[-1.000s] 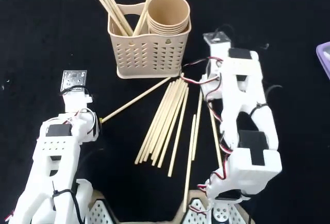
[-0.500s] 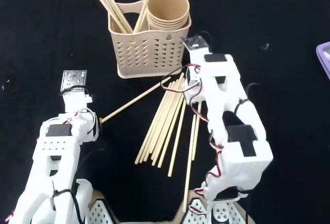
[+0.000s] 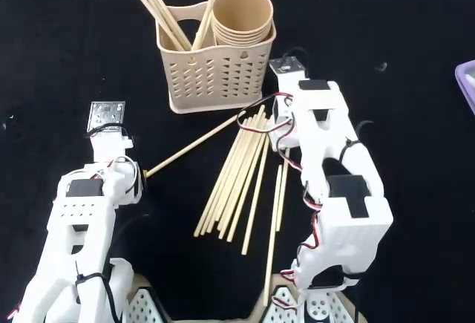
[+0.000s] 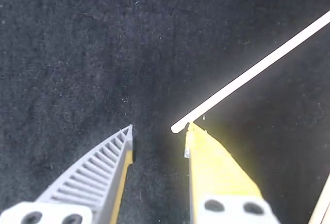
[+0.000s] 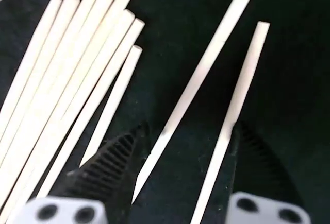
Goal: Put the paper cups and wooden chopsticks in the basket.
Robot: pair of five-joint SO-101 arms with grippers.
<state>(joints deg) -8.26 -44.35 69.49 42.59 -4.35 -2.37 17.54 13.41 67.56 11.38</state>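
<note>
Trouble could come at the right claw [image 5: 189, 127]: its fingers stand apart astride two loose chopsticks [image 5: 206, 74], so closing might pinch both or roll one away. The left claw [image 4: 159, 127] gapes too. Pale, thin sticks fan over the desk [image 3: 74, 56] at six o'clock from the basket [image 3: 215, 78].

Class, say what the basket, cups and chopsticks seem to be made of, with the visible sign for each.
Basket: probably moulded plastic, matte beige; even rows of slots, smooth rounded rim.
Cups: paper, plain tan; thin walls, rolled lips, nested.
Chopsticks: pale bare wood, possibly bamboo; dull, uncoated look.
</note>
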